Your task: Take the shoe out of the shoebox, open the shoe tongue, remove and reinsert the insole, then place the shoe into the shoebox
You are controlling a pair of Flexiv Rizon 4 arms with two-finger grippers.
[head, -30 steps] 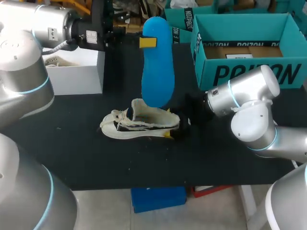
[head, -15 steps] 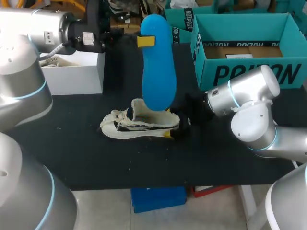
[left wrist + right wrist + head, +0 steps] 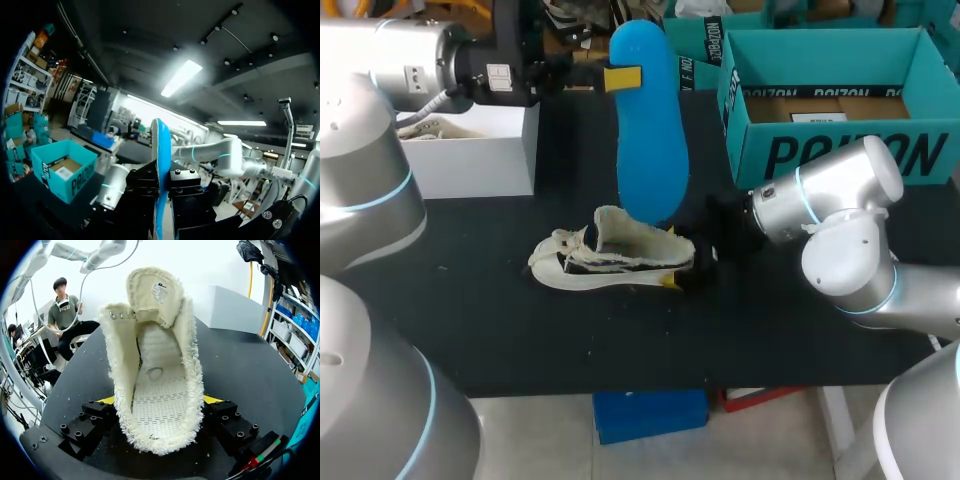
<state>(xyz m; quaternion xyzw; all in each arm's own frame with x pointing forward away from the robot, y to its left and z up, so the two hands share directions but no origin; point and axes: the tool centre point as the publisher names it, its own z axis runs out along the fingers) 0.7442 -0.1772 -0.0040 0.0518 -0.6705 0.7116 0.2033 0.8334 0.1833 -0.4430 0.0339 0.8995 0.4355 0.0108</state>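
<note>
Both grippers are loaded right now. My left gripper [image 3: 623, 80] pinches the blue insole [image 3: 648, 130] near its upper end, so it hangs upright with its lower end well above the shoe [image 3: 610, 258]. My right gripper [image 3: 160, 402] is pressed onto the heel of the shoe from both sides, pinning it sole-down on the table [image 3: 770, 330]. I judge the step in hand to be taking the insole out. In the right wrist view the tongue is folded well forward and the footbed lies bare, so the way in looks free. To put the insole back well afterwards I would tip it so its lower end points toward the toe rather than straight down at the heel. Then I would feed it along the footbed at a shallow slant, easing the pinch only once the front has slid under the tongue. The right gripper should hold firm, since the fuzzy collar could fold inward and catch an edge, and the thin insole may buckle. The teal shoebox [image 3: 840, 150] sits at the far right, well apart from the shoe.
</note>
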